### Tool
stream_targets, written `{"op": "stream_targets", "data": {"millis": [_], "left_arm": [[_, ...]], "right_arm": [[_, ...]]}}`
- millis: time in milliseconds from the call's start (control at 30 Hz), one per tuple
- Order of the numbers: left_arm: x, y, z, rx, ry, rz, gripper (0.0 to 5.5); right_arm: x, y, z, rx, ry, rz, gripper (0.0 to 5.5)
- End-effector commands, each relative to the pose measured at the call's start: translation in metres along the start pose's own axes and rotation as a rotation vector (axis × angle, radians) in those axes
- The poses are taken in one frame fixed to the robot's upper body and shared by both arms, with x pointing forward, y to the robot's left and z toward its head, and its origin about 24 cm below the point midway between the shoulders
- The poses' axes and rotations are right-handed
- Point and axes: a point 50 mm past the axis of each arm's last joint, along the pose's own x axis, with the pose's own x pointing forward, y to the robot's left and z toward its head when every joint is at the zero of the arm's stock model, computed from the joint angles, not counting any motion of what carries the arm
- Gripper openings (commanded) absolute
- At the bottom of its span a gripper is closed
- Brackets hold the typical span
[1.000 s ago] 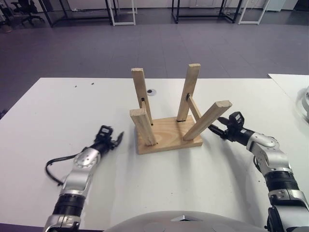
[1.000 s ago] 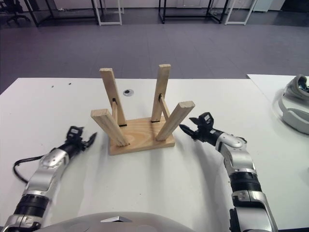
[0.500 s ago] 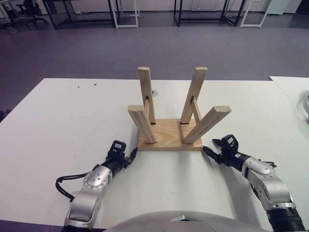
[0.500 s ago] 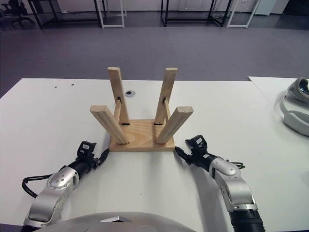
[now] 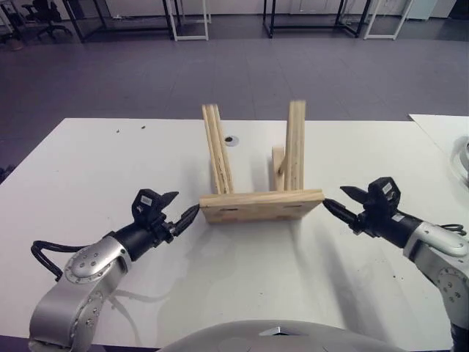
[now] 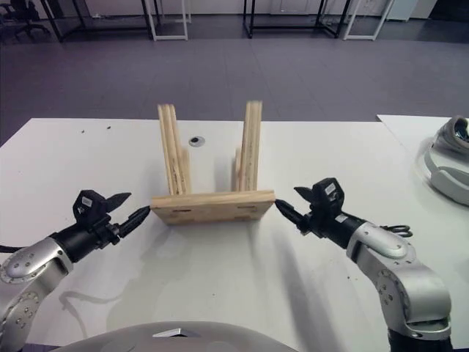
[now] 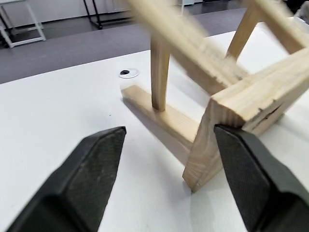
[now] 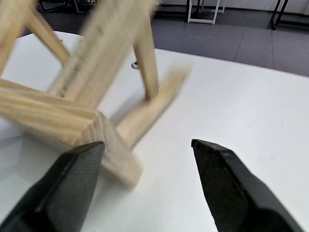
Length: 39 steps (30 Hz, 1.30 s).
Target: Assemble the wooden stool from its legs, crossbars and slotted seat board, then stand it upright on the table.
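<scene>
The stool (image 5: 256, 176) looks fully put together: the legs (image 5: 296, 143) and crossbars (image 7: 159, 72) are seated in the slotted seat board (image 5: 261, 206), and no loose parts lie about. It sits near the middle of the white surface (image 5: 88, 169), not upright. The seat board is on its edge facing the robot and the legs point away toward the far side, the lower legs lying along the surface or very close to it. The left gripper (image 5: 185, 203) is at the board's left end with its fingers (image 7: 91, 159) spread apart, one fingertip at or against the end face. The right gripper (image 5: 333, 196) mirrors it at the right end, fingers (image 8: 227, 179) likewise apart and clamping nothing, one tip just beside the corner. By my reading assembly is done. What is left is to tip the stool over onto its feet.
</scene>
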Motion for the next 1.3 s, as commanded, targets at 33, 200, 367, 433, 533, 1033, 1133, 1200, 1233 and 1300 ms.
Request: {"op": "stream_targets", "data": {"millis": [33, 200, 367, 433, 533, 1033, 1133, 1200, 1233, 1300], "left_arm": [[0.002, -0.004, -0.003, 0.046, 0.041, -0.144, 3.40], [-0.013, 0.024, -0.028, 0.230, 0.292, -0.163, 3.40], [-0.001, 0.027, -0.012, 0.297, 0.270, -0.389, 3.40], [0.011, 0.031, -0.005, 0.301, 0.235, -0.450, 3.40], [0.031, 0.031, -0.004, 0.312, 0.215, -0.530, 3.40], [0.058, 0.042, 0.022, 0.405, 0.064, -0.790, 1.44], [0.049, 0.040, 0.071, 0.209, -0.062, -0.845, 1.42], [0.034, 0.037, 0.102, 0.098, -0.088, -0.924, 1.42], [0.026, 0.036, 0.114, 0.063, -0.083, -0.959, 1.42], [0.013, 0.031, 0.144, -0.032, -0.073, -1.040, 1.42]], "right_arm": [[0.008, 0.019, 0.011, -0.062, -0.035, 0.203, 3.39], [-0.003, -0.013, -0.001, -0.277, 0.179, 0.189, 3.39], [0.011, -0.019, -0.003, -0.349, 0.242, 0.440, 3.39], [0.023, -0.020, -0.002, -0.330, 0.217, 0.496, 3.39], [0.044, -0.021, -0.006, -0.322, 0.220, 0.560, 3.39], [0.064, -0.011, 0.021, -0.397, 0.121, 0.767, 1.56], [0.054, -0.002, 0.073, -0.305, 0.000, 0.894, 1.55], [0.041, 0.003, 0.111, -0.207, -0.054, 0.981, 1.55], [0.036, 0.002, 0.130, -0.158, -0.068, 1.015, 1.55], [0.023, 0.003, 0.165, -0.058, -0.049, 1.086, 1.55]]}}
